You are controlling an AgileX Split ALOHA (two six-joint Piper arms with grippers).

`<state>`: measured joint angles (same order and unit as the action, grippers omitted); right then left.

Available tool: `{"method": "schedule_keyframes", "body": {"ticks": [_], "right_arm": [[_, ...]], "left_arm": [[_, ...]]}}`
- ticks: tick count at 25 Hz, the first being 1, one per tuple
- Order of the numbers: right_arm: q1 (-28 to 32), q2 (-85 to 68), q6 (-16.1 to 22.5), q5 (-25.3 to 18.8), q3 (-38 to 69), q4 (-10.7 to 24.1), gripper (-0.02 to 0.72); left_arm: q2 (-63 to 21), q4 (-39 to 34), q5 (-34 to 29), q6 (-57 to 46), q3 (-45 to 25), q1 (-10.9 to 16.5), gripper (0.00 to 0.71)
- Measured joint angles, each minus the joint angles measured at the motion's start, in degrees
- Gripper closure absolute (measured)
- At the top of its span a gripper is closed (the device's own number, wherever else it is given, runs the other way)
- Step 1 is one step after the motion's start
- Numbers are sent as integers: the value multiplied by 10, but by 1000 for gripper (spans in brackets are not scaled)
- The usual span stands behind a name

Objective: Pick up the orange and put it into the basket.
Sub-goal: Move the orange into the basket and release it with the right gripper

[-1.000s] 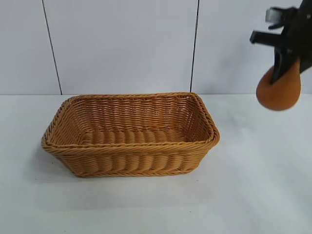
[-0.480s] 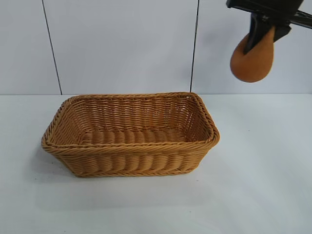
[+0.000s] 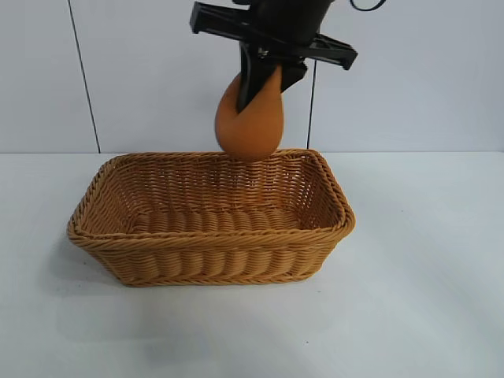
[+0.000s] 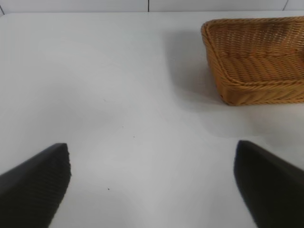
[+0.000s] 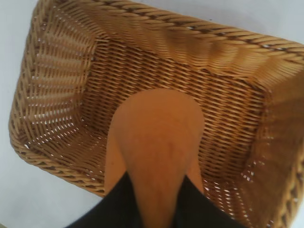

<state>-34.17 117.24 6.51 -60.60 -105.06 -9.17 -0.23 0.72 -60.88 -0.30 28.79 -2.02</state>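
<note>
My right gripper is shut on the neck of the orange, a dull brownish-orange fruit that hangs below the black fingers. It hovers above the woven wicker basket, which stands on the white table. In the right wrist view the orange hangs over the basket's woven floor, pinched between the black fingers. My left gripper is open and empty above bare table, with a corner of the basket farther off. The left arm does not show in the exterior view.
The white table surrounds the basket on all sides. A pale panelled wall stands behind it.
My right gripper has carried the orange from the far right, up and leftward, to above the basket. The basket has not moved.
</note>
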Motion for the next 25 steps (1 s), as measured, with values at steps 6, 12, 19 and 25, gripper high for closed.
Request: {"method": "schedule_keyframes", "body": {"ticks": [6, 12, 19, 25], "right_arm": [[-10, 66, 8, 76, 0, 14, 658], [-10, 133, 14, 101, 0, 0, 658], [-10, 143, 14, 91, 0, -2, 147], [-10, 121, 14, 77, 0, 15, 18]], "left_arm": [[0, 0, 0, 0, 0, 0, 44], [0, 0, 0, 0, 0, 0, 44], [0, 0, 0, 0, 0, 0, 44], [0, 0, 0, 0, 0, 0, 44]]}}
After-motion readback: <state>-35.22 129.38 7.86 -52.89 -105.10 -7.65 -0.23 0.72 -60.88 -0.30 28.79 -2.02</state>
